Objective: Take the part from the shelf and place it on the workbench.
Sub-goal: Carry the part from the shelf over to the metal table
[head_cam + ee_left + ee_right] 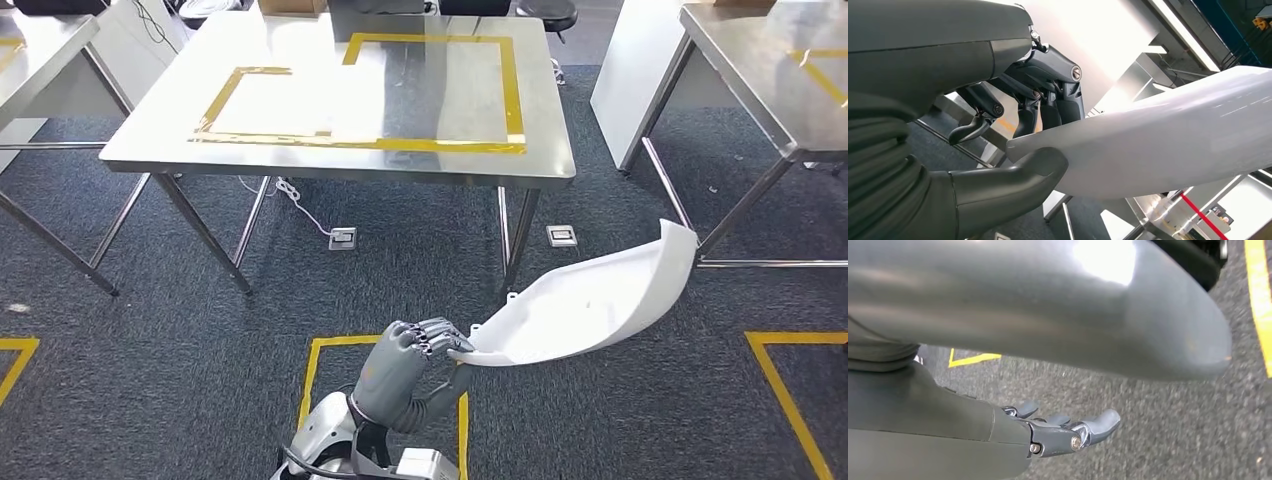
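Grey carpet lies below; the steel tabletop (340, 150) stands ahead of the left hand (415, 350), which grips one end of the white part (590, 300). Right hand (1063, 432) hangs empty, fingers loosely apart. Carrying step; next, approach and lower it.

I've got the white curved panel part (590, 300) pinched at its narrow end by my left hand (415, 365), thumb (1013, 177) under the edge, dark fingers (1050, 107) on top. It's a long, glossy, smooth white shell, bowed along its length, wider toward the far end, where the tip turns upward. It sticks out to my right from the hand, roughly level, over the grey carpet and touching nothing else. The steel workbench (540, 165) with yellow tape outline stands ahead of me, well apart from the part; the part's far tip sits near the leg of the neighbouring table on the right.
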Robot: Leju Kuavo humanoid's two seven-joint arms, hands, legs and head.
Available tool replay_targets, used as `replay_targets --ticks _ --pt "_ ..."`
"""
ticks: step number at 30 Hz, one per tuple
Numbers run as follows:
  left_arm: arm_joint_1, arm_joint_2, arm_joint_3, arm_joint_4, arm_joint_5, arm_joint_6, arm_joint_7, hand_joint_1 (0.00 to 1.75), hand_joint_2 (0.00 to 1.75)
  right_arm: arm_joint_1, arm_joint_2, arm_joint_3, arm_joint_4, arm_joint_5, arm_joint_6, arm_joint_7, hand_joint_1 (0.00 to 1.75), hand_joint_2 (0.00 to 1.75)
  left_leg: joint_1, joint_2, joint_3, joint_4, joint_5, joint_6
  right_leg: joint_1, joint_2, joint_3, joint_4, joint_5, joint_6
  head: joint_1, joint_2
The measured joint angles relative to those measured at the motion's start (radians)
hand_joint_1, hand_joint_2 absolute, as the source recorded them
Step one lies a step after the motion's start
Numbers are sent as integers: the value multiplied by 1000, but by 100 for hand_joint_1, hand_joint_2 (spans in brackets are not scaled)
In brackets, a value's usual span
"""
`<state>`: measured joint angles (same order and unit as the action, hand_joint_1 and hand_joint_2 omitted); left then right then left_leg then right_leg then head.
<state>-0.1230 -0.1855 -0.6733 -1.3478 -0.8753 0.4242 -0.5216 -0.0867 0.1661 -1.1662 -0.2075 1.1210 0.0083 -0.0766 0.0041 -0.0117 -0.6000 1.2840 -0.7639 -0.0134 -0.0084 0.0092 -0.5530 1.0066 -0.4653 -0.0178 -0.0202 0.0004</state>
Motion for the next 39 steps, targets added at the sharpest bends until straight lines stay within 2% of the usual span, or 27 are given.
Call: replay_targets --ticks 1,2,4,5,6,8,10,11,13,14,15,16,18,19,20,21,23,24,25,28,32,36,38,39 --pt "0 0 0 0 0 0 1 175 175 0 0 0 0 0 0 0 0 0 2 1 -20 -29 -3 -3 -4 2 21 0 -17 4 -1 0" --pt "0 1 0 1 1 0 2 175 175 0 0 0 0 0 1 0 0 0 5 2 -32 -74 41 -7 -7 4 41 0 -33 9 -2 0" --pt "1 2 0 3 2 0 4 175 175 -1 0 0 0 1 1 1 0 0 13 11 -49 -178 204 -13 -10 9 71 4 -64 20 -8 0" --pt "1 2 0 4 3 -1 5 175 175 -1 -1 0 0 1 1 2 0 0 16 18 -50 -210 271 -12 -8 10 79 7 -80 28 -10 0" --pt "1 2 0 4 3 -2 6 175 175 -2 -2 0 0 2 1 3 0 0 18 23 -51 -223 311 -7 -5 10 85 10 -95 35 -12 0" --pt "0 -3 0 2 6 -2 8 175 175 -3 -3 0 0 2 1 4 0 0 18 24 -46 -219 329 11 -4 8 94 13 -116 48 -11 0" --pt "-4 -8 0 -1 7 -3 10 175 175 -6 -3 0 0 2 1 4 0 0 18 21 -46 -218 330 27 -7 3 83 46 -142 56 -8 0" --pt "-5 -10 0 -1 8 -4 11 175 175 -6 -3 0 0 1 1 4 0 0 17 21 -46 -219 328 33 -7 1 60 91 -167 59 -6 0" --pt "-4 -12 0 0 8 -8 13 175 175 -5 -2 0 0 1 1 2 0 0 10 21 -46 -219 322 42 -4 -2 -19 222 -223 60 -3 0" --pt "-3 -11 0 0 8 -9 14 175 175 -4 -2 0 0 1 2 2 0 0 6 20 -45 -219 319 46 -2 -2 -55 275 -234 58 -2 0" --pt "-2 -11 0 1 8 -10 15 175 175 -3 -2 0 0 2 2 0 0 0 1 19 -44 -219 317 49 1 -2 -79 299 -228 52 -1 0" --pt "-1 -11 0 1 8 -10 15 175 175 -2 -2 0 0 2 2 0 0 0 -5 18 -41 -219 315 52 6 -2 -83 282 -199 43 0 0" --pt "-1 -11 0 1 9 -10 15 175 175 -2 -4 0 0 3 1 -3 0 0 -15 16 -35 -220 312 57 23 -2 -47 162 -115 11 1 0" --pt "-1 -11 0 1 9 -10 16 175 175 -2 -5 0 -1 3 2 -3 0 0 -20 15 -33 -220 311 57 31 -3 -25 100 -83 -4 0 0" --pt "-1 -10 0 1 9 -10 16 175 175 -3 -7 0 -1 3 2 -4 0 0 -22 14 -32 -219 309 57 37 -5 -10 56 -64 -11 0 0" --pt "-1 -10 0 1 9 -10 16 175 175 -4 -8 0 -2 4 3 -4 0 0 -23 13 -32 -219 307 58 39 -6 -4 36 -57 -6 -1 0" --pt "0 -8 0 1 10 -11 17 175 175 -4 -6 0 -2 4 4 -4 0 0 -23 13 -32 -220 306 57 38 -7 -2 29 -54 10 0 0" --pt "0 -6 0 1 10 -11 17 175 175 -3 -6 0 -2 4 4 -4 0 0 -22 13 -31 -221 306 57 37 -7 -2 29 -53 14 0 0" --pt "0 -5 1 1 10 -11 17 175 175 -2 -6 0 -2 4 4 -4 0 0 -22 13 -30 -222 308 54 37 -7 -1 29 -52 10 0 0" --pt "0 -1 1 2 10 -11 16 175 175 -2 -6 1 -2 4 2 -4 0 0 -22 13 -27 -226 310 52 37 -7 -1 29 -51 8 0 0" --pt "0 1 1 6 10 -10 14 175 175 -2 -5 1 -2 6 1 -4 0 0 -25 13 -25 -228 308 54 35 -7 1 28 -52 8 0 0" --pt "0 3 1 10 7 -6 9 175 175 -2 -3 1 -2 6 1 -5 0 0 -30 12 -22 -237 303 63 29 -8 5 27 -48 15 -1 0" --pt "0 2 1 10 6 -4 7 175 175 -2 -3 1 -2 6 1 -5 0 0 -26 11 -7 -256 303 69 29 -8 10 37 -40 23 -1 0" --pt "-1 2 1 10 6 -4 6 175 175 -3 -3 1 -2 6 1 -5 0 0 -22 10 4 -265 304 72 28 -7 7 54 -44 29 0 0"
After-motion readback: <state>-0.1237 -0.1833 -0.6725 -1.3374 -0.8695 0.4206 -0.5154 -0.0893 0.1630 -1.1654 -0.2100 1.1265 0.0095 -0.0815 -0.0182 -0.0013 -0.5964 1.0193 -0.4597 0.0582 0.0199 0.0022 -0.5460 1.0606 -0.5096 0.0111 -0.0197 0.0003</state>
